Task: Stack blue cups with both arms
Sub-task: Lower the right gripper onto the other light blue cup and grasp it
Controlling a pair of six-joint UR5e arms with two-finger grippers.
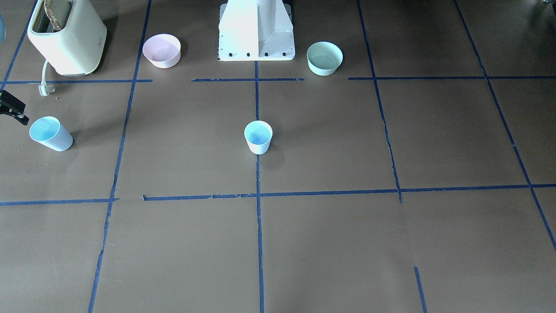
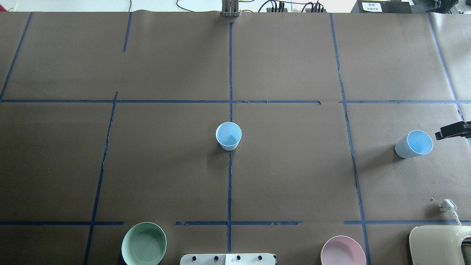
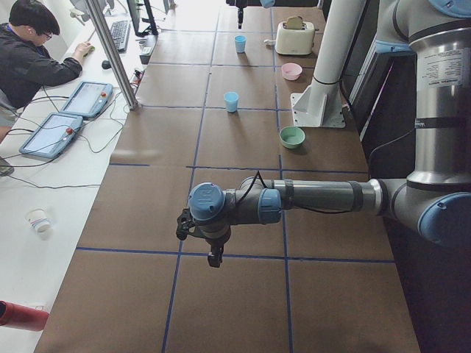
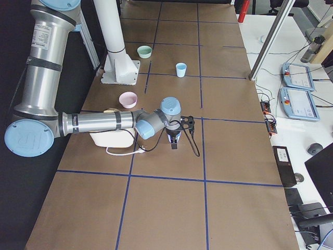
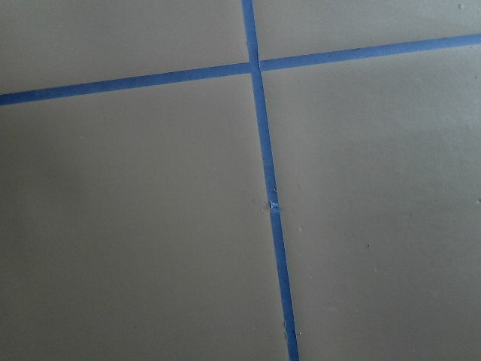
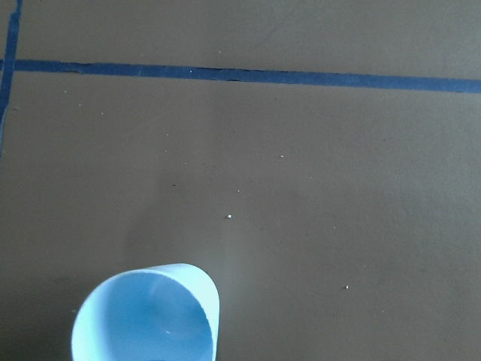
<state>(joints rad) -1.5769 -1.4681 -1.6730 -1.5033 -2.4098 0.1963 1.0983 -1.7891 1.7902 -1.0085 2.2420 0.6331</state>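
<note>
One blue cup (image 1: 258, 137) stands upright at the table's middle, on the centre tape line; it also shows in the overhead view (image 2: 228, 135). The second blue cup (image 1: 50, 133) stands far out on my right side (image 2: 414, 144). My right gripper (image 1: 15, 112) hangs just beside and above this cup, half cut off by the frame edge; I cannot tell if it is open. The right wrist view shows that cup's mouth (image 6: 146, 316) at the bottom, with no fingers in view. My left gripper (image 3: 214, 257) hovers over bare table far out on my left; its state is unclear.
A pink bowl (image 1: 161, 50) and a mint-green bowl (image 1: 324, 58) flank the white pedestal (image 1: 256, 30). A cream toaster (image 1: 67, 37) with its loose plug (image 1: 43, 89) stands behind the right cup. An operator (image 3: 33, 59) sits at the far side.
</note>
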